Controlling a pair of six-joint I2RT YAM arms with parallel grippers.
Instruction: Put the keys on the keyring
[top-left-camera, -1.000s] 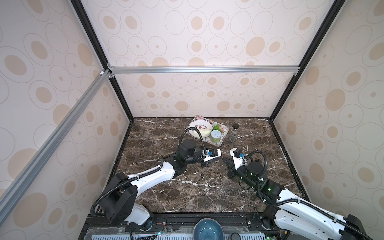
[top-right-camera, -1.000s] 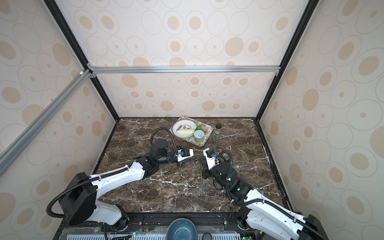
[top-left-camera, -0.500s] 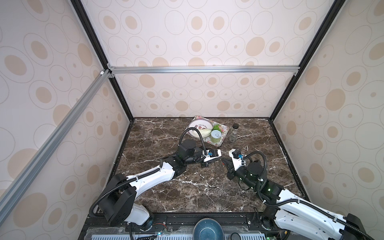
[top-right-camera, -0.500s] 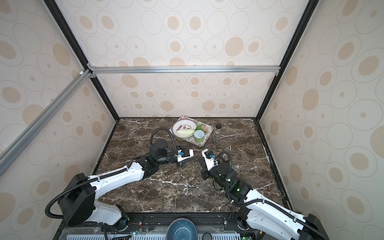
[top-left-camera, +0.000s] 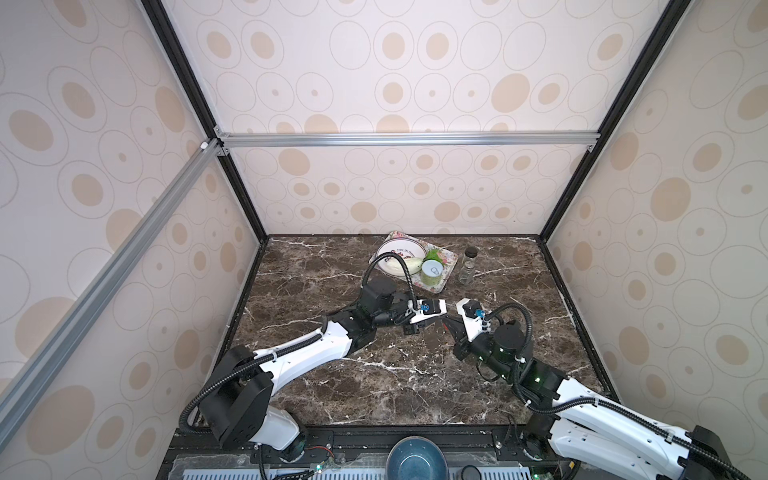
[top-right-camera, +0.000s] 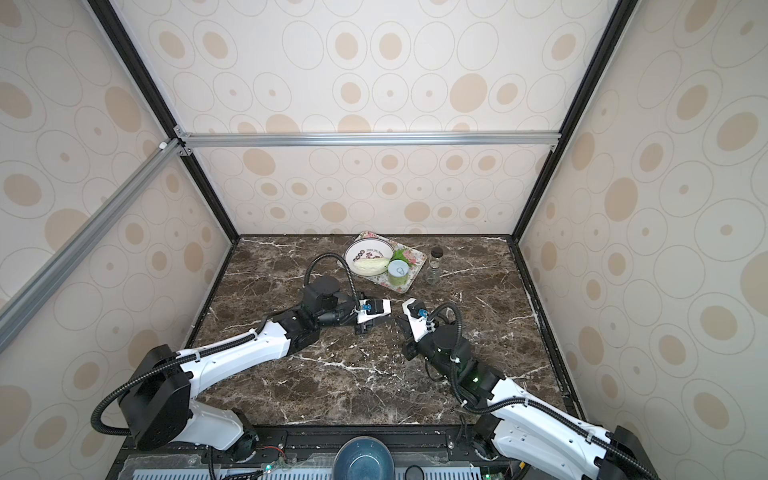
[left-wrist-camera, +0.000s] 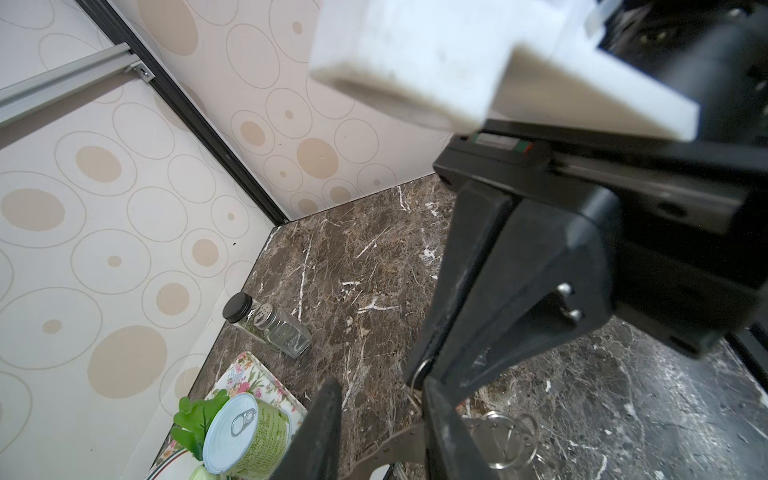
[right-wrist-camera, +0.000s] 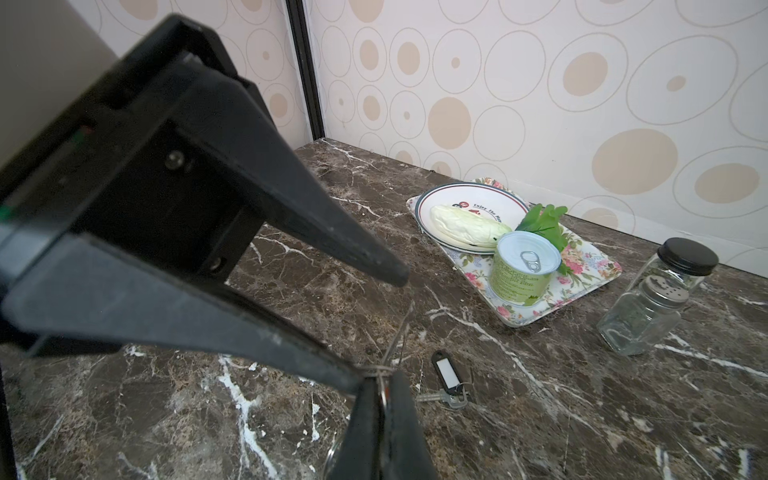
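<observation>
In the left wrist view the grey keyring (left-wrist-camera: 390, 448) spans the gap between the two fingers of my left gripper (left-wrist-camera: 380, 415), which is part open around it above the table. Wire loops (left-wrist-camera: 509, 436) hang on its far part. My right gripper (left-wrist-camera: 419, 374) comes in from the other side, shut on a small wire ring right at the keyring. In the right wrist view the right gripper (right-wrist-camera: 384, 386) is pinched on that ring with a glimpse of red between the pads. The key with the black tag (right-wrist-camera: 446, 374) lies loose on the marble. In both top views the left gripper (top-left-camera: 432, 320) and the right gripper (top-left-camera: 451, 328) meet mid-table.
A floral tray (right-wrist-camera: 582, 282) at the back holds a plate (right-wrist-camera: 424, 208) with a pale leaf vegetable and a green can (right-wrist-camera: 521, 270). A glass shaker (right-wrist-camera: 656, 299) with a black lid stands beside it. A blue bowl (top-left-camera: 413, 459) sits beyond the front edge.
My right gripper has edged slightly left, closer to the left gripper. The left arm has edged slightly right with the keyring.
</observation>
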